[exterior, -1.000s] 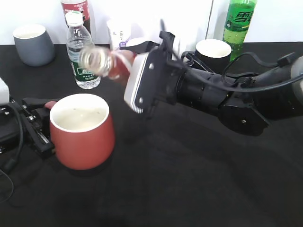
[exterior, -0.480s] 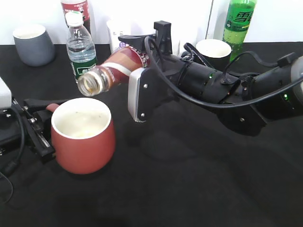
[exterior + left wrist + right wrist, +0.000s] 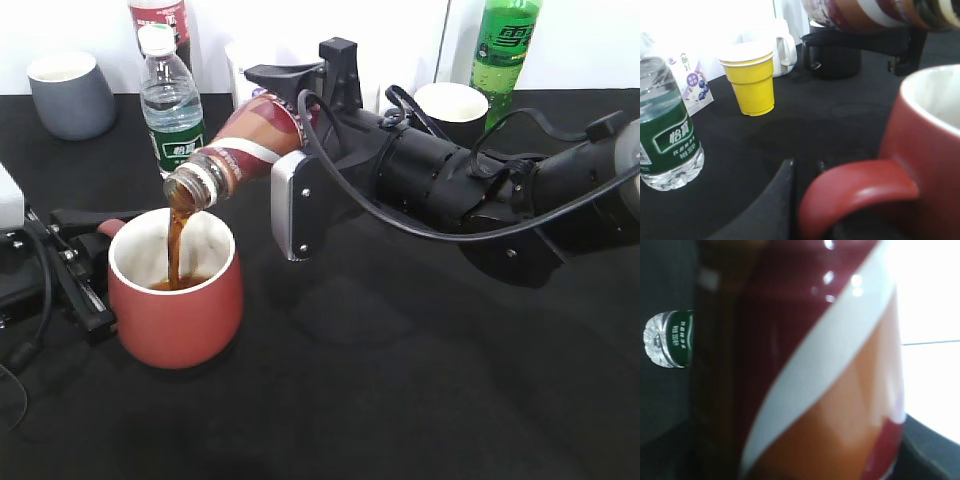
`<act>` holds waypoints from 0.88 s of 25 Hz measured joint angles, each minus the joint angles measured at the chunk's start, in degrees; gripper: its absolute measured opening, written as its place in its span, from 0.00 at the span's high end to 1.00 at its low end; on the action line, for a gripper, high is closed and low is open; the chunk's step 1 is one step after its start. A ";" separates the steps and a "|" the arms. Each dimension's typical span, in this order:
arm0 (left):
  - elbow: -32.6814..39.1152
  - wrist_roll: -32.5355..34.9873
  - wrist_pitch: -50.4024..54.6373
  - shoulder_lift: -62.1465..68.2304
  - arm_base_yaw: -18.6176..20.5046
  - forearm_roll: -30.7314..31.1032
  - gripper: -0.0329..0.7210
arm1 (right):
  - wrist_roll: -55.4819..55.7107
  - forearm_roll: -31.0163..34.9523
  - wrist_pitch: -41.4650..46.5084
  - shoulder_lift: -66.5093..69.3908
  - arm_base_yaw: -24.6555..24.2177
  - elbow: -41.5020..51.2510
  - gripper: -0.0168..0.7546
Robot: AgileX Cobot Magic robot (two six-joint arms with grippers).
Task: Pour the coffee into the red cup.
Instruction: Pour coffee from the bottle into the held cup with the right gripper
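Right gripper (image 3: 300, 100) clamps coffee bottle (image 3: 245, 140), long axis tilted mouth-down toward frame left, stream falling into red cup (image 3: 175, 290) at lower left. Left gripper (image 3: 85, 265) likely grips the handle; jaws unclear.

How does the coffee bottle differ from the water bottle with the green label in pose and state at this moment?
The coffee bottle is tilted with its mouth down over the red cup, while the water bottle stands upright on the table. The coffee bottle is open and pouring a dark stream; the water bottle has its white cap on. The right gripper holds the coffee bottle; nothing touches the water bottle. Both are clear, labelled bottles.
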 joint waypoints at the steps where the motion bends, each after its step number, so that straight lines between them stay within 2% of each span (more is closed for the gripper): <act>1: 0.00 0.00 0.00 0.00 0.00 0.00 0.85 | -0.89 0.00 0.00 0.00 0.00 0.00 0.29; 22: 0.00 0.37 0.04 0.00 0.00 0.12 0.85 | -3.03 0.29 -0.56 0.00 0.00 0.00 0.29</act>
